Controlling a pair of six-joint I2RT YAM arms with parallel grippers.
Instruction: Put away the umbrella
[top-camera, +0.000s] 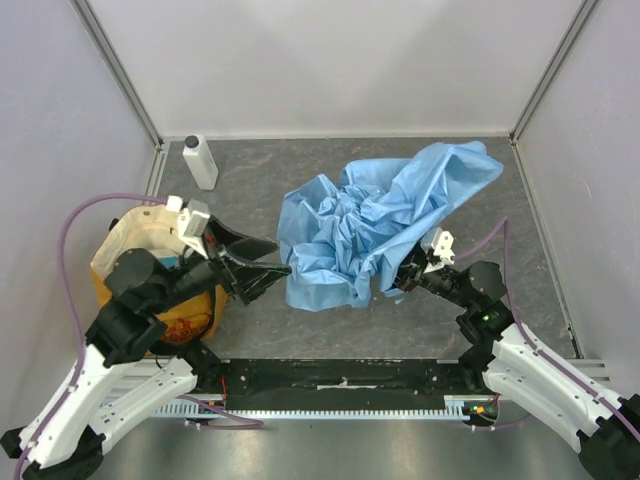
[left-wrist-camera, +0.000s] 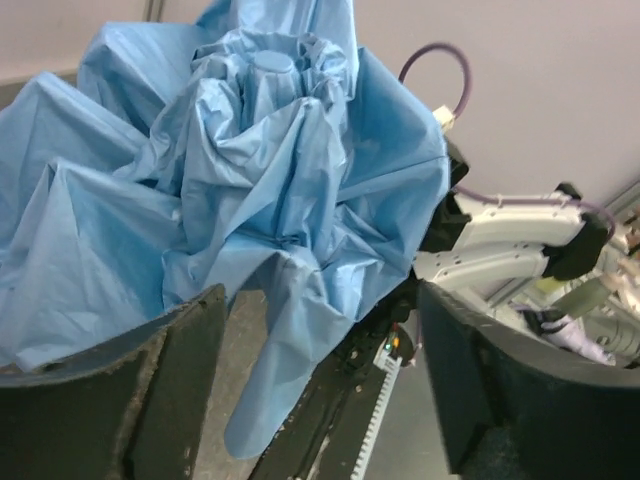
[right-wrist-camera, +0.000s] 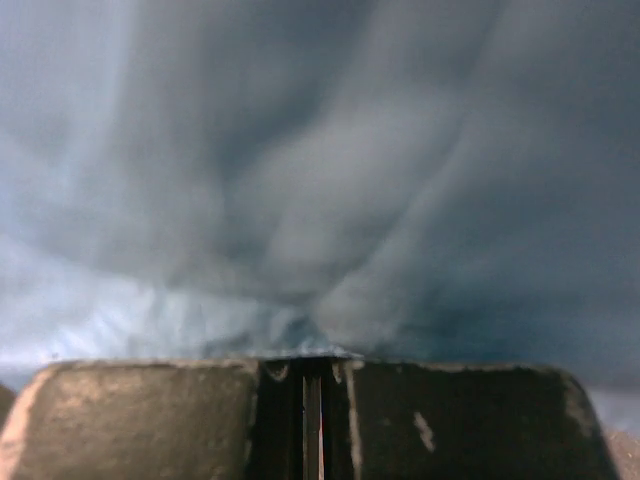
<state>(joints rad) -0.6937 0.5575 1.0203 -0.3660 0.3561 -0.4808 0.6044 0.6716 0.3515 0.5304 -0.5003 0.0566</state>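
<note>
Held up in the air over the middle of the bench (top-camera: 300, 170) and out toward its far right corner is the umbrella (top-camera: 380, 225), its sky-blue canopy slack and heavily crumpled. One broad flap reaches toward that far right corner, and a bunched mass of folds sits nearer the centre. We cannot make out its shaft or ribs in any view; only the fabric shows.

We see the left gripper (top-camera: 282, 256) just beside the umbrella's left edge, pointing at it, jaws spread wide and holding nothing. From the left wrist camera its two dark fingers (left-wrist-camera: 110, 390) frame the view. The umbrella (left-wrist-camera: 260, 200) fills the space beyond them, with a loose tongue of cloth hanging down between the fingers without touching either.

We see the right gripper (top-camera: 392, 287) at the umbrella's near right edge, its tips tucked in under the fabric. In the right wrist view its fingers (right-wrist-camera: 150, 420) are pressed together, with a pale sliver of cloth at their tips. It appears to have a thin pinch of the canopy. The umbrella (right-wrist-camera: 320, 180) is a blurred blue-grey sheet filling that frame.

At the bench's left edge, behind the left arm, sits a yellow-and-cream tote bag (top-camera: 125, 245). A white bottle (top-camera: 200, 162) stands upright in the far left corner, well apart from the umbrella.
</note>
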